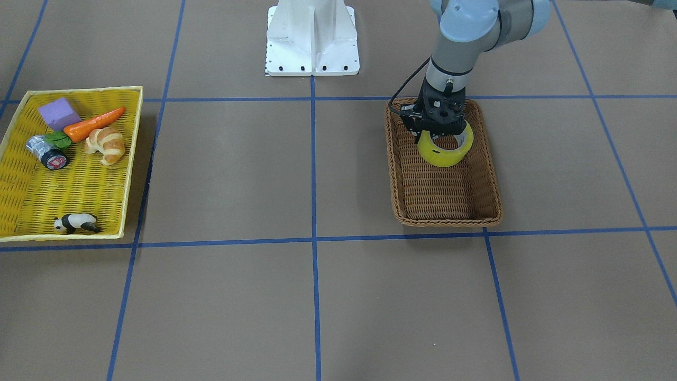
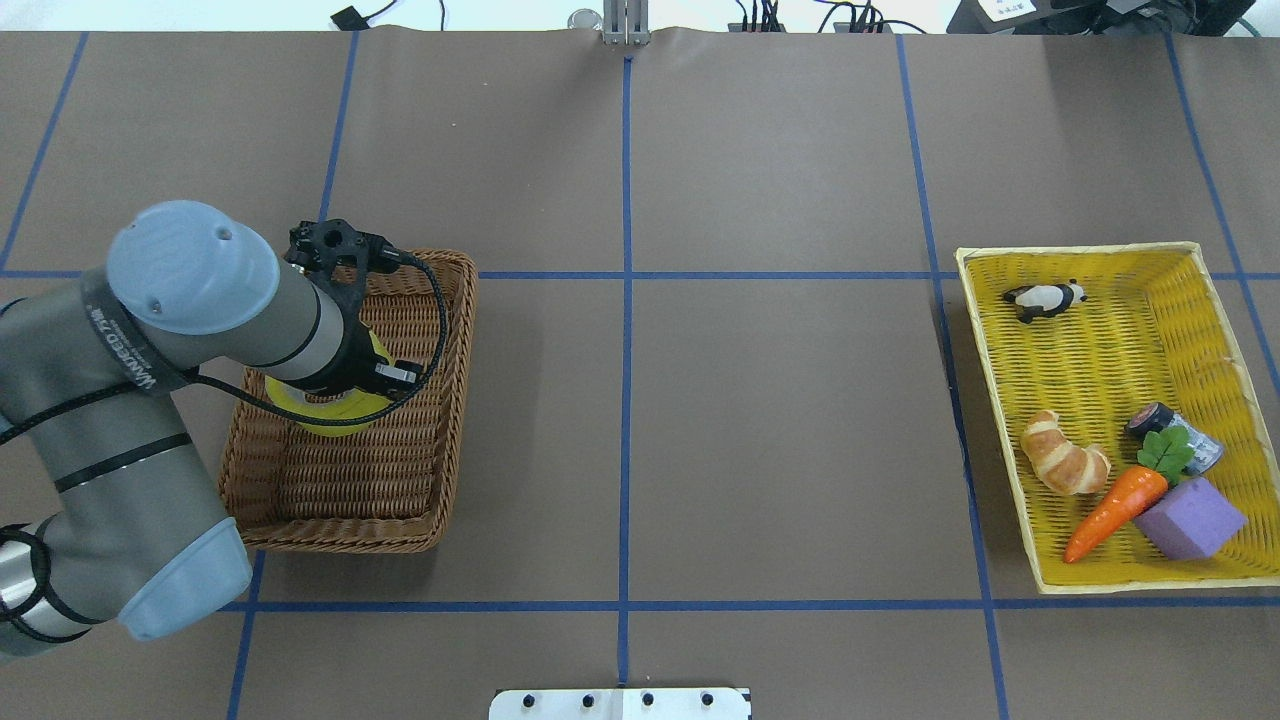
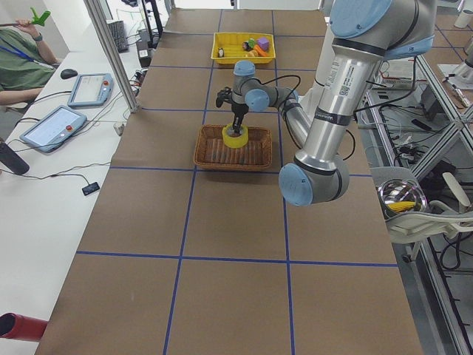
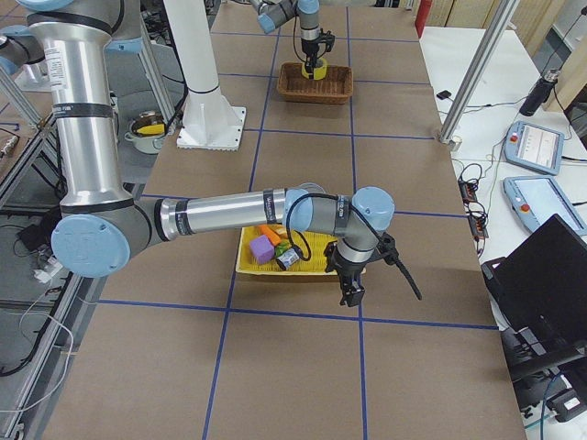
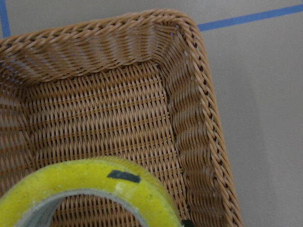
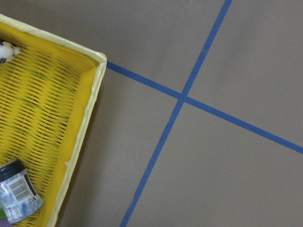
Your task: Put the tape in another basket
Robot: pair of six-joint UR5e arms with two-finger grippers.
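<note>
Item 1. Basket: brown wicker, deep, rectangular, on the robot's left side of the table. No loose contents are seen on its woven floor.

Item 2. Tape: yellow roll with a pale core, tilted, held inside the basket's outline. It is clamped by the left gripper, which is closed on the roll's upper edge. Whether the roll touches the basket floor cannot be told.

Item 3. Tray: shallow, bright yellow, woven, well apart from the basket on the robot's right side. Five things are held in it:
- purple block
- carrot, beside the block
- croissant, just beside the carrot
- silver-and-black cylinder, partly overlapped by the carrot's green leaves
- panda figure, alone at the far end

Item 4. Right gripper: seen large, in the right side view, above the table just outside the tray's rim. Its state cannot be told.

Obscured: the left fingertips are covered by the gripper body and wrist. In the left wrist view the roll is cut off at the lower edge.
</note>
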